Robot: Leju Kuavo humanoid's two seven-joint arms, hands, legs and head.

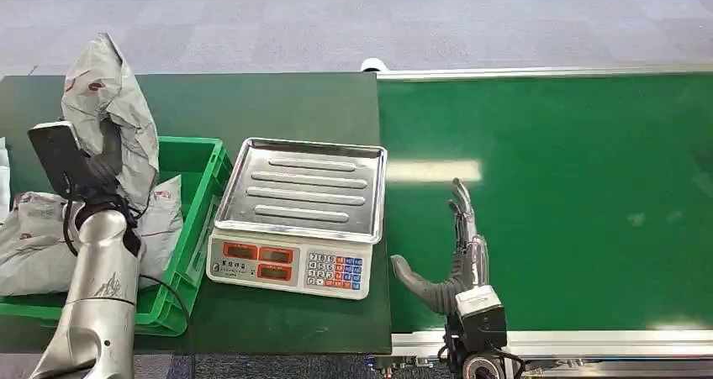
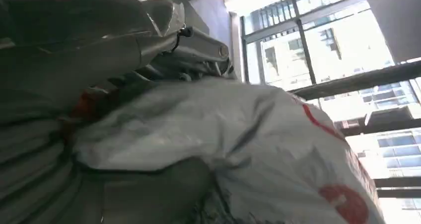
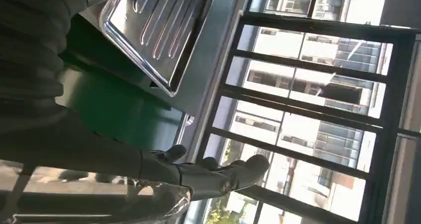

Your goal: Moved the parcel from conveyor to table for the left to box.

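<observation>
The left robot hand [image 1: 94, 171] is lifted up over the green box [image 1: 192, 196] at the left side of the desk [image 1: 277, 102]. It holds a grey parcel [image 1: 108, 93] with red marks on it. The parcel sticks up tall above the box, and its crinkly bag hides most of the fingers. In the left wrist view the same parcel [image 2: 258, 149] sits right against the hand, very close to the camera. More grey bags [image 1: 34, 236] lie inside the box, under the arm. Just beside the box stands a scale [image 1: 294, 219] with a shiny metal tray on top and red number screens and coloured buttons on its front. To the right of the desk is the green conveyor [image 1: 572, 194]. The right robot hand [image 1: 450, 257] is over the near edge of the conveyor, close to the scale. Its fingers are stretched out straight, the thumb points away to the side, and it holds nothing. In the right wrist view the dark fingers [image 3: 218, 177] are spread apart, with the scale's tray [image 3: 149, 40] near them
</observation>
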